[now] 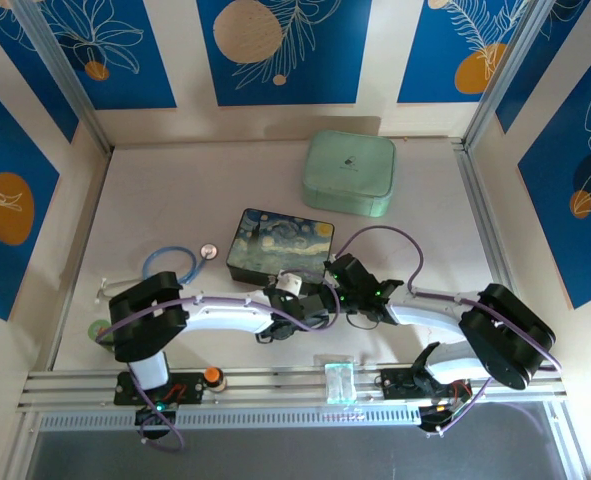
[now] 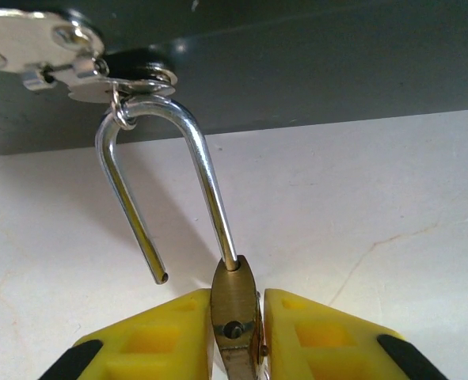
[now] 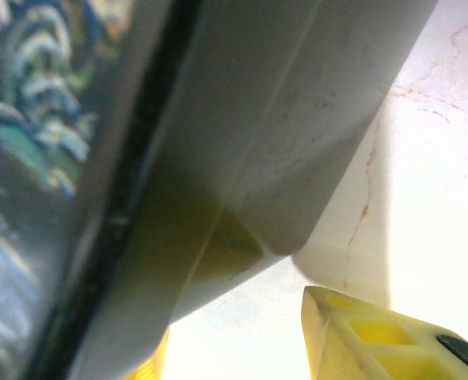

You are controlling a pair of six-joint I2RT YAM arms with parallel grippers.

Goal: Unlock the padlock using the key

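Note:
The padlock's brass body (image 2: 235,297) stands edge-on between the yellow fingers (image 2: 162,336) of my left gripper (image 2: 237,348), which is shut on it. Its silvery shackle (image 2: 206,174) is sprung open: one leg stays in the body, the free end (image 2: 161,277) hangs loose. The bend hooks through the hasp (image 2: 123,79) of the starry tin (image 1: 280,243). A thin dull metal piece (image 2: 235,366) under the body looks like the key. My right gripper (image 3: 241,356) is open at the tin's corner (image 3: 281,229), and its right finger (image 3: 376,340) is clear of it.
A mint green case (image 1: 349,172) sits at the back of the table. A blue-tubed stethoscope (image 1: 175,262) lies to the left of the tin. Both arms crowd the tin's near edge, and a small clear block (image 1: 339,380) rests on the front rail.

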